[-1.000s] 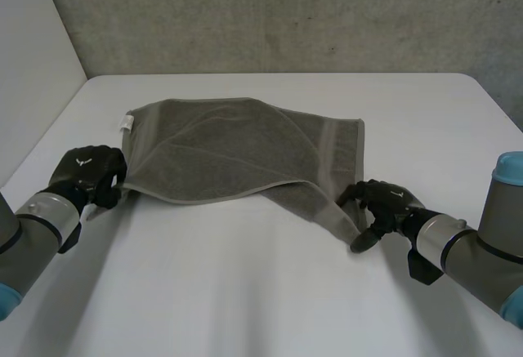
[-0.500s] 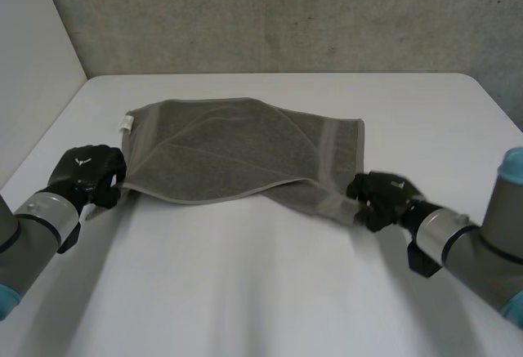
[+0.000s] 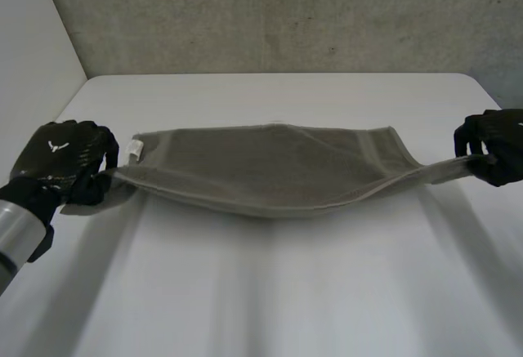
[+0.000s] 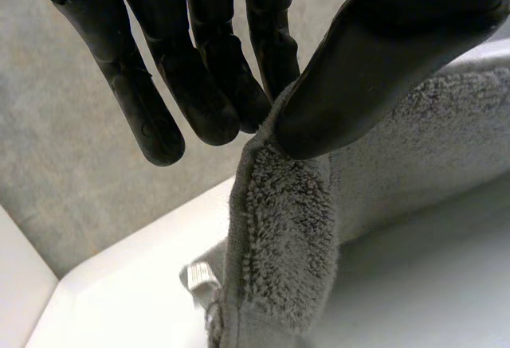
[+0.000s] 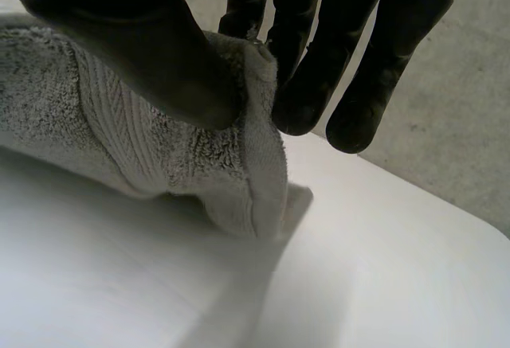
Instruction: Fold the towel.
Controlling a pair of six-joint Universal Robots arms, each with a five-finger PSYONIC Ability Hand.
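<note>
You're pinching the grey terry towel (image 3: 270,173) taut, left hand (image 3: 61,161) frame-left, right hand (image 3: 494,146) frame-right; mid-fold, so lay it down evenly.

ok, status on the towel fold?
Left hand pinches towel at left end, right hand at right end. Stretched between them, middle sagging toward the table. Nothing in the way.

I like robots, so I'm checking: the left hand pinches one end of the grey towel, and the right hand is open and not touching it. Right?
Not quite. The right hand pinches the other end of the towel between thumb and fingers, as the right wrist view shows. The left hand does pinch its end.
</note>
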